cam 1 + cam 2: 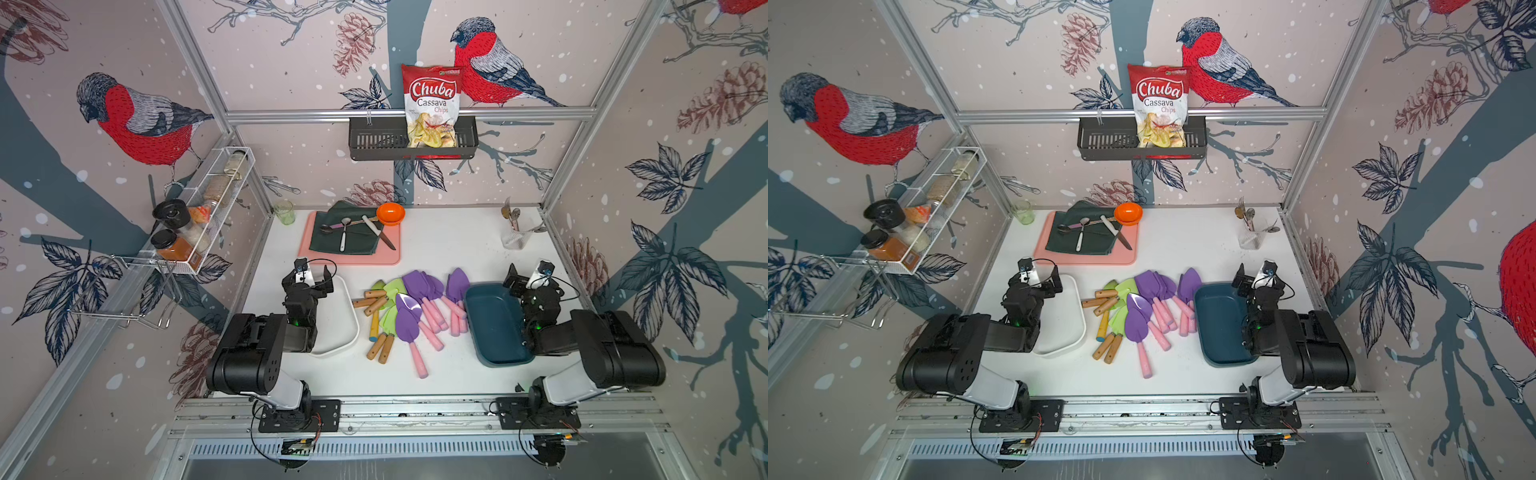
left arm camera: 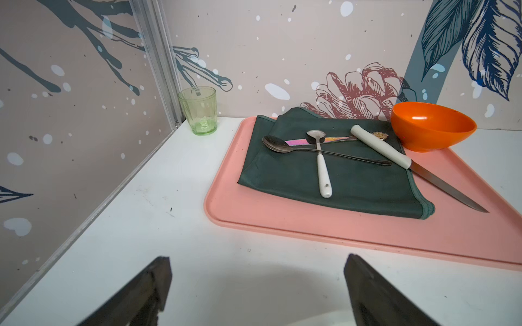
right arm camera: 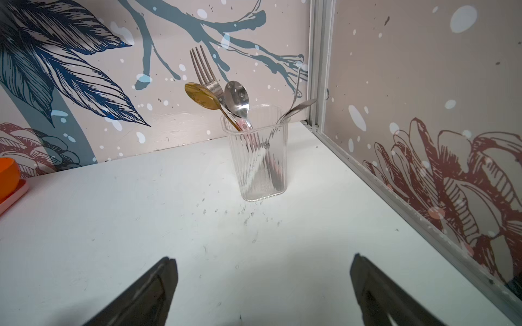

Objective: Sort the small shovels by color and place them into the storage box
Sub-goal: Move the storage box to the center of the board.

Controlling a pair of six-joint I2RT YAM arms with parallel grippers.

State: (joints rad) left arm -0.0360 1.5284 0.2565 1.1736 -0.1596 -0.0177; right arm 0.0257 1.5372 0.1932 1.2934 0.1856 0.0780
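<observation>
Both my claws stood wide and empty over the table (image 1: 436,249): left gripper (image 2: 258,282) above the far end of the white box (image 1: 338,320), right gripper (image 3: 262,282) beyond the blue box (image 1: 494,328); each arm hid part of its box; the small shovels (image 1: 405,322) lay heaped mid-table between the boxes; purple blades half buried the green ones, so I could not count them.

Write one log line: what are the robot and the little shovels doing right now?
sorting: not started | shovels: piled between white box and blue box | left claw: open, empty | right claw: open, empty
</observation>
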